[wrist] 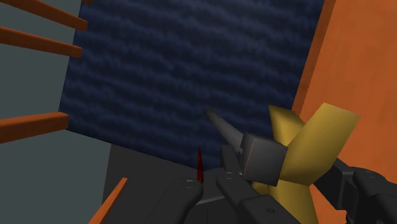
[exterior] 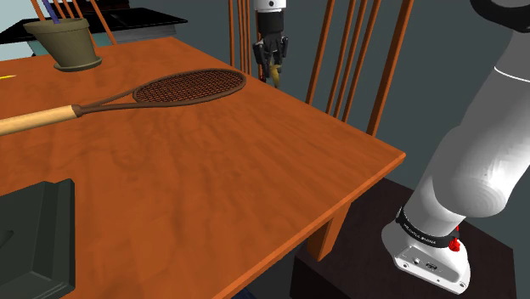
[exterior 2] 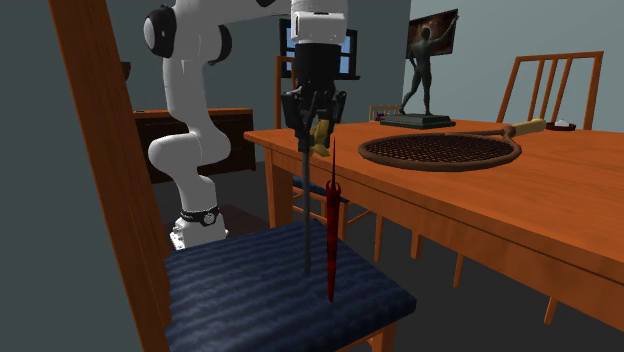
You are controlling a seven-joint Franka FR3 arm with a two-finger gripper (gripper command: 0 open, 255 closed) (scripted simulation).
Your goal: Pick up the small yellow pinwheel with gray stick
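My black gripper [exterior 2: 315, 118] hangs beside the table's edge, over a chair, and is shut on the small yellow pinwheel [exterior 2: 321, 136]. Its yellow blades [wrist: 313, 135] stick out between the fingers [wrist: 261, 159]. The grey stick [exterior 2: 305, 215] hangs straight down from the hand towards the dark blue chair cushion [exterior 2: 250, 290]; I cannot tell whether its tip touches the cushion. In the shoulder view the gripper [exterior: 272, 58] shows past the table's far edge, with a bit of the yellow pinwheel [exterior: 274, 73] below the fingers.
A thin dark red rod [exterior 2: 331, 230] stands upright on the cushion next to the stick. On the wooden table [exterior: 212, 170] lie a racket [exterior: 187, 87], a pot [exterior: 72, 42] and the dark base of a statue. Chair-back spindles [exterior: 357, 59] rise close to the gripper.
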